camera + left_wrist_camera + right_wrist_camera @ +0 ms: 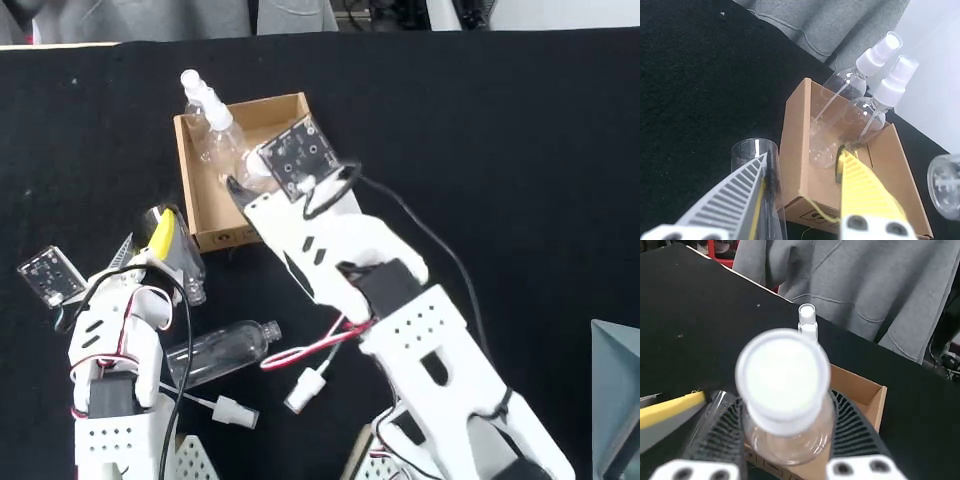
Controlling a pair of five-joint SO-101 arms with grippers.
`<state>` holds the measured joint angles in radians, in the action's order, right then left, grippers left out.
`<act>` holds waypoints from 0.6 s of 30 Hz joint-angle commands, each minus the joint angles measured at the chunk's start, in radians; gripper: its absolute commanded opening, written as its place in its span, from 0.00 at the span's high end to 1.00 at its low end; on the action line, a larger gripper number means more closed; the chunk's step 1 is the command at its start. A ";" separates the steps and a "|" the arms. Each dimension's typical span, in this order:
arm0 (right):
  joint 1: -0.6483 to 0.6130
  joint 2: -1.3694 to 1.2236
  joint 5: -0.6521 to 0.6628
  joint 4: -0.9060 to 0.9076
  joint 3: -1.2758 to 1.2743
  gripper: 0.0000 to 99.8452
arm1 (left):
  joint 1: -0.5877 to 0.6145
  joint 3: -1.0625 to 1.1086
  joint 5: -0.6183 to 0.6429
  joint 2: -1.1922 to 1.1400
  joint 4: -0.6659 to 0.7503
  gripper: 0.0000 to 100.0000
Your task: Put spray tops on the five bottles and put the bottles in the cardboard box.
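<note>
Cardboard box (222, 238) sits on the black worktop (500, 120), directly under the right hand (245, 182).

Right hand: clamped round a capped bottle (785, 405), ribbed pads on both flanks.
- Long axis runs along the hand's own line, with the spray head toward the wrist and the base toward the box floor.
- The box is below and just ahead of the base, not off to a side, so the coming placement looks like a lowering along that axis more than a sideways carry.

Box contents: finished pair (860, 112), both leaning against the far wall, heads above the rim.
- They crowd the far corner, so the free floor is on the near side, under the held bottle.
- Risk, as a judgement: the base may knock the leaning pair if it drifts toward that corner.

Left hand (802, 159): jaws wide, holding nothing.
- An open bottle (756, 150) lies just beside its grey finger, neck toward the arm bases and no top fitted.

Worktop, near the arm bases:
- A lying bottle (220, 352), uncapped, with its neck pointing toward the right arm.
- Two loose spray tops (235, 410) (305, 390).
- The left hand is the nearer one to both uncapped bottles.

Tally: two boxed, one in hand, two without tops.
</note>
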<state>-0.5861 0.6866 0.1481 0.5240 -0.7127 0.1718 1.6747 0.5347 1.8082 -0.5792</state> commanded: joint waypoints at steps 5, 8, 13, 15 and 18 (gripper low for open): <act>-0.023 -0.084 -0.020 -0.035 0.116 0.95 | -0.001 0.025 -0.015 0.015 -0.003 0.79; -0.021 -0.128 -0.018 -0.112 0.114 0.95 | -0.002 0.025 -0.015 0.015 -0.003 0.79; -0.023 -0.199 -0.009 -0.147 0.120 0.95 | 0.002 0.025 -0.015 0.015 -0.003 0.79; -0.023 -0.226 -0.009 -0.147 0.122 0.95 | 0.002 0.025 -0.015 0.015 -0.003 0.79; -0.023 -0.268 -0.009 -0.147 0.134 0.95 | 0.002 0.025 -0.015 0.015 -0.002 0.79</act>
<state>-0.5861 0.4289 0.1373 0.4089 -0.6790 0.1718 1.6747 0.5347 1.8082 -0.5792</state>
